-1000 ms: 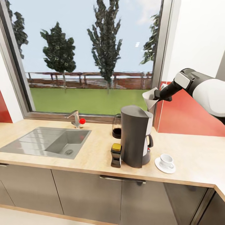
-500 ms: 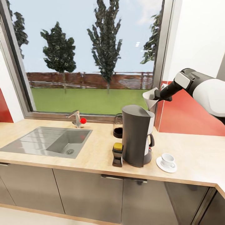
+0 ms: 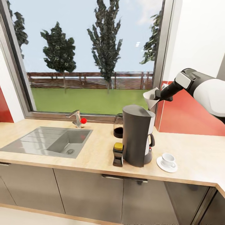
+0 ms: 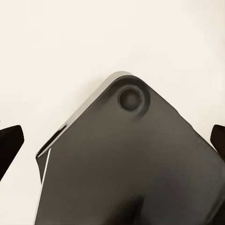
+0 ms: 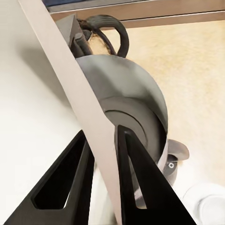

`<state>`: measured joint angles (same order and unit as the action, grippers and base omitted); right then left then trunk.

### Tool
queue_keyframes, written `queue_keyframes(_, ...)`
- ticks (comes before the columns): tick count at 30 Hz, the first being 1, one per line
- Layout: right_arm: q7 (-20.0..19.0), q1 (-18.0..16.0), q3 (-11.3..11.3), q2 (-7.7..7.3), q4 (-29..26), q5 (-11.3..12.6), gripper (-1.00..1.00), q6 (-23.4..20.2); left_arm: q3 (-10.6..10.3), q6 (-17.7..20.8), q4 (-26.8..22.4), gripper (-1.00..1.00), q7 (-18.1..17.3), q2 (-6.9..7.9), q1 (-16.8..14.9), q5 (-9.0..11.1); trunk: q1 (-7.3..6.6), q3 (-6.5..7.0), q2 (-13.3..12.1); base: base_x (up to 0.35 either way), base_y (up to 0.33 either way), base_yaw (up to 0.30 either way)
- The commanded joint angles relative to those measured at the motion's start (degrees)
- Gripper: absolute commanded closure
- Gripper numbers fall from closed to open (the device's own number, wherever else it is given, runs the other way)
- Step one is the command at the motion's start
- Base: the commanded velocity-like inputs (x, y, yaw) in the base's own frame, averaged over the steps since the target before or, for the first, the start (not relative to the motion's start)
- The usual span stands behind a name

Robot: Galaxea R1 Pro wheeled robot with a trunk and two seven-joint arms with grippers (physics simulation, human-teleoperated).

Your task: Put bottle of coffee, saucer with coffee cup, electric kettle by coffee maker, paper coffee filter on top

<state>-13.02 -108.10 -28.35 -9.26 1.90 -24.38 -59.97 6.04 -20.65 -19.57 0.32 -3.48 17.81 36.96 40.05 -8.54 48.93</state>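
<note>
the kitchen countertop (image 3: 193, 153) carries the coffee maker (image 3: 135, 135), with the bottle of coffee (image 3: 117, 154) just beside it, the electric kettle (image 3: 118, 126) behind, the saucer (image 3: 167, 164) near its other side, and a steel sink (image 3: 50, 141).

The right arm's glossy white rounded shell (image 3: 210, 93) enters the head view at three o'clock, narrowing through a black collar bearing a pale grey rectangular plate (image 3: 182, 80) into a slim black wrist. Its matte black, tapered fingers (image 5: 138, 180) have hollow triangular cut-outs.
</note>
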Motion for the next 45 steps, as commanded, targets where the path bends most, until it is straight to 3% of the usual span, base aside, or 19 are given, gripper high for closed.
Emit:
queue_keyframes(1,-0.34,-0.09,-0.17,-0.01,0.12,-0.58,1.0,-0.03,0.08,0.0,-0.13,-1.0,0.03,-0.03,0.03,0.22,0.01,-0.08,0.07,-0.062,0.162,0.0)
queue_keyframes(16,-0.33,-0.09,-0.2,-0.12,0.12,-0.58,1.0,-0.03,0.03,-0.05,-0.11,-1.0,0.03,-0.03,0.03,0.21,0.01,-0.08,0.07,-0.011,0.031,0.0)
queue_keyframes(23,-0.34,-0.09,-0.19,-0.3,0.12,-0.52,1.0,-0.03,0.03,-0.01,-0.11,-1.0,0.03,-0.11,0.03,0.18,1.55,-1.34,2.88,0.0,0.0,0.0)
queue_keyframes(40,-0.27,-0.09,-0.15,-0.54,0.05,-0.66,1.0,-0.03,0.05,-0.09,-0.1,-1.0,0.01,-0.21,0.03,0.21,1.55,-1.34,2.88,0.0,0.0,0.0)
queue_keyframes(45,-0.25,-0.09,-0.13,-0.59,0.08,-0.66,1.0,-0.03,0.05,-0.05,-0.11,-1.0,0.01,-0.21,0.03,0.16,2.65,-2.24,4.88,0.0,0.0,0.0)
